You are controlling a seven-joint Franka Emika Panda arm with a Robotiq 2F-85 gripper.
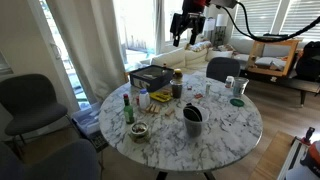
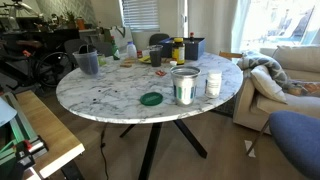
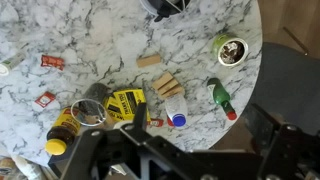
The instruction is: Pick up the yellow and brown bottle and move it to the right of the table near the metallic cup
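My gripper [image 1: 183,40] hangs high above the far side of a round desk [image 1: 215,140] with a white, grey-veined marble top. Its fingers are spread apart and hold nothing.

In the wrist view, which looks straight down on the desk, the yellow and brown bottle [image 3: 63,130] sits near the lower left, close to the desk's edge. It is small and stubby from this angle. It is mostly bright yellow, with a dark brown shoulder and a yellow cap at the end nearest the bottom of the view. Any label is too blurred to read.

A metallic cup [image 3: 93,110], seen as a grey circle with a pale rim, stands just beside the bottle. A yellow box [image 3: 127,105] lies next to the cup. Further right are a small bottle with a blue cap [image 3: 176,117] and a green bottle [image 3: 221,97] with a red top. The green bottle is well apart from the yellow and brown bottle.
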